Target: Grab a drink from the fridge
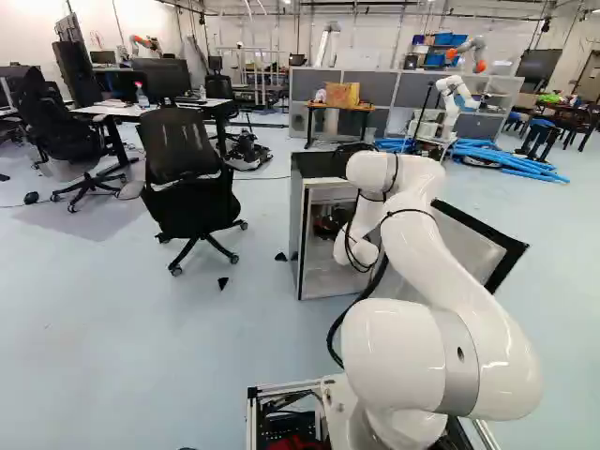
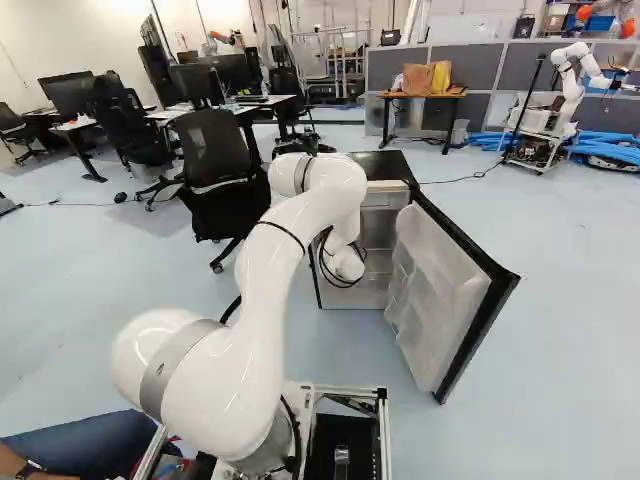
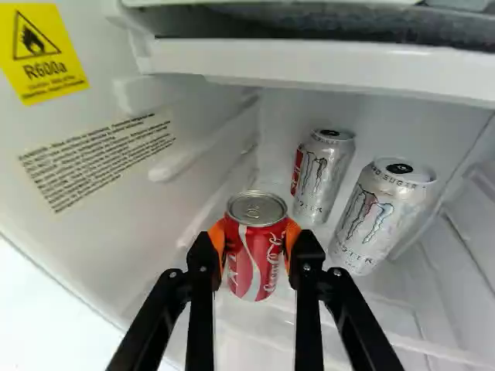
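The fingers [image 3: 203, 270] are closed on the red can [image 3: 255, 263], gripping it from two sides. The can is inside the fridge [image 2: 380, 165], nearer than two silver cans [image 3: 317, 182]. If this grip is too weak, the can may slip during pulling out. If the arm [image 2: 265, 270] rises too early, the can may hit the shelf [image 3: 309, 66]; a wide turn may strike the open door [image 2: 440, 290]. Whether the can's base is lifted, I cannot tell. In the right base view, the can is hidden.

Orange pads [image 3: 217, 239] grip a red can [image 3: 252, 267] — silver cans [image 3: 319, 182] beyond
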